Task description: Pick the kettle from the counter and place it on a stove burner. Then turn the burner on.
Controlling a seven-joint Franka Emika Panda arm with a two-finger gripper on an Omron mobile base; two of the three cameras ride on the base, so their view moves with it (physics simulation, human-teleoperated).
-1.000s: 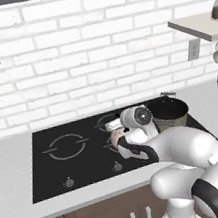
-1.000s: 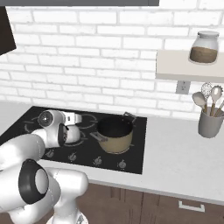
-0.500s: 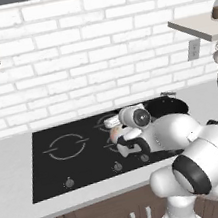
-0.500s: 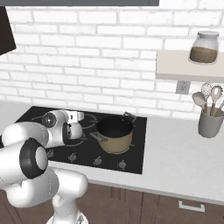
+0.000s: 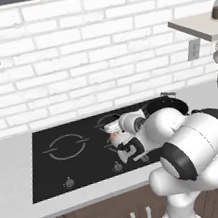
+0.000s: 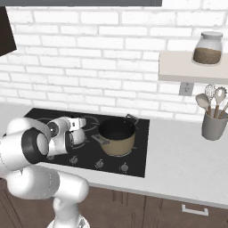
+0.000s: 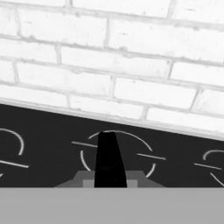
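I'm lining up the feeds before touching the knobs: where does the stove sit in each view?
Left base view: the stove spans left to centre, its right part behind the arm.
Right base view: it runs from lower left to centre, under the tan pot.
Hand view: it is the black band across the lower half.
Shared landmark: the white brick wall directly behind it.

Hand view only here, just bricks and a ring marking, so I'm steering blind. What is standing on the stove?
Observer: A tan pot stands on the right half of the stove.
Operator: And the kettle?
Observer: The kettle appears to be held in the gripper just left of the pot, partly hidden by the arm.
Operator: Where are the knobs?
Observer: The knobs run in a row along the stove's front edge.
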